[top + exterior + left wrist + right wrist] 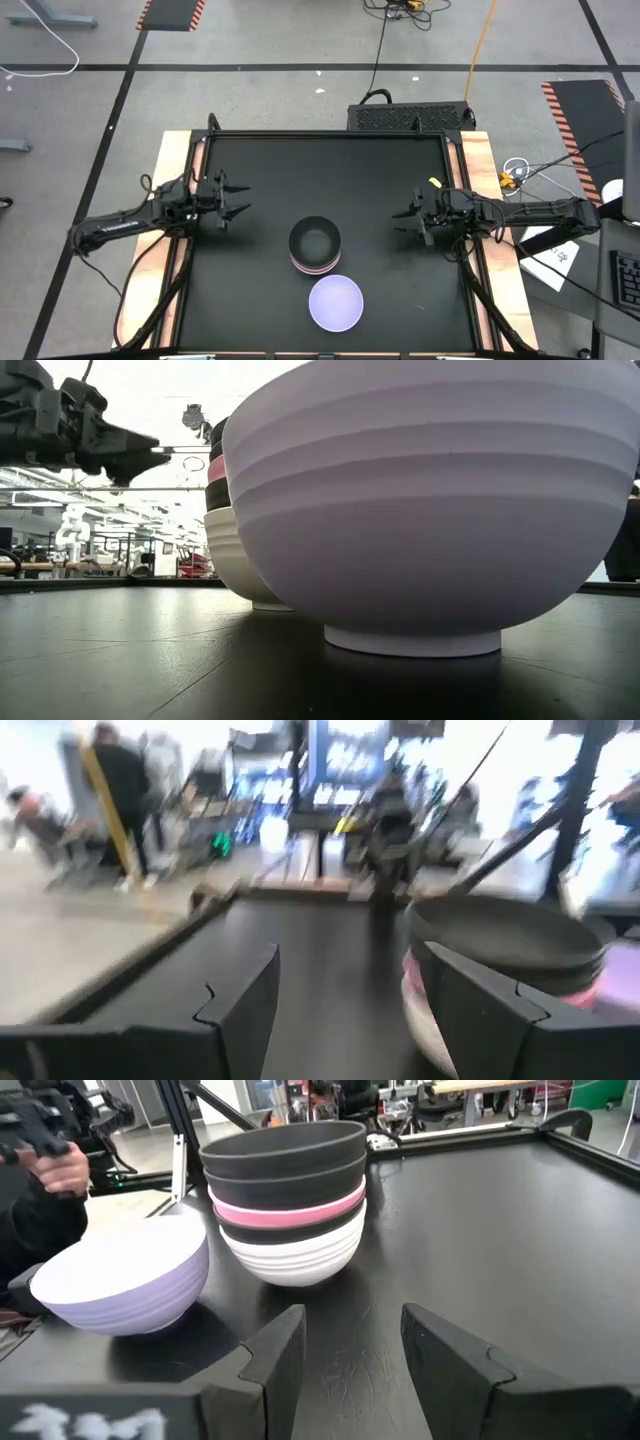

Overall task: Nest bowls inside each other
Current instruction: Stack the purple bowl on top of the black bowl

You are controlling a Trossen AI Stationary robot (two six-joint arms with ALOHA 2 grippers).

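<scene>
Lavender bowl (335, 303) sits beside the stack (315, 246); left gripper (232, 200) and right gripper (404, 222) hover wide, empty; no legible writing.

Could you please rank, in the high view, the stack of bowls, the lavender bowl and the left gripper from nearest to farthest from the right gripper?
1. The stack of bowls, mid-table, toward the centre from the right gripper.
2. The lavender bowl, alone beside the stack at the table's near edge, slightly farther.
3. The left gripper, across the table beyond the stack, clearly farthest.
</scene>
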